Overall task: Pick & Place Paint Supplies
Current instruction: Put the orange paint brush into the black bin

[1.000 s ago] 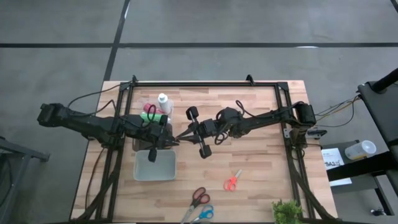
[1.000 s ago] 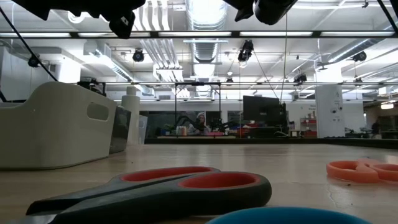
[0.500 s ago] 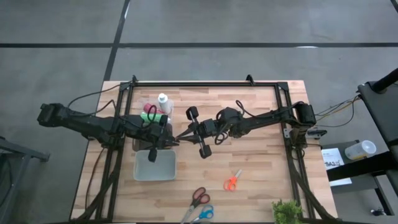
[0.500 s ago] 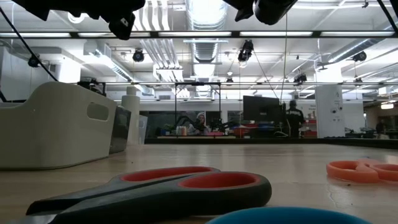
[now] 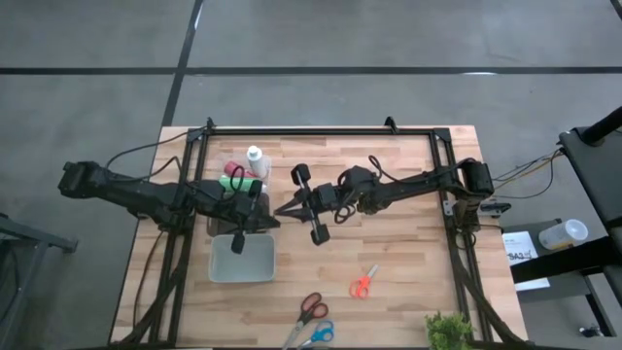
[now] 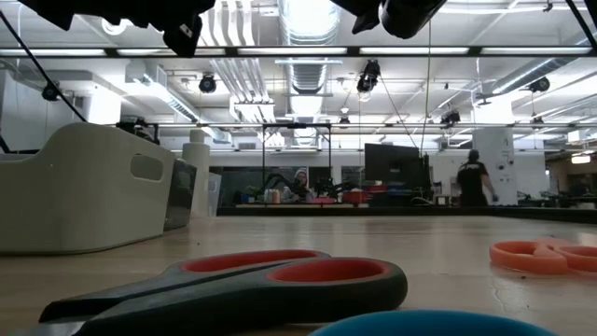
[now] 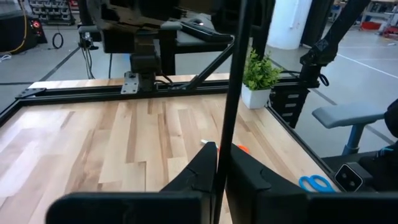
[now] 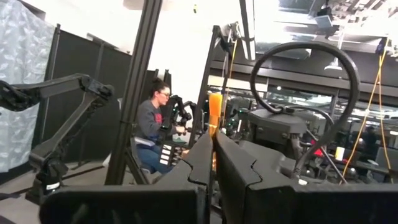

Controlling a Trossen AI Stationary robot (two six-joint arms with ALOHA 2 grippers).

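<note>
The thin black-handled brush is held above the wooden desk, near its middle, clenched in the right tool. The left tool is clamped on a thin shaft (apparently the same brush). It is judged light, stiff and slippery — a mid-handle grip is advised, bristles spared.

The left arm hides part of the green paint bottle; much of another, pink bottle shows. In the low view, blue-handled scissors are cut off by the edge.
</note>
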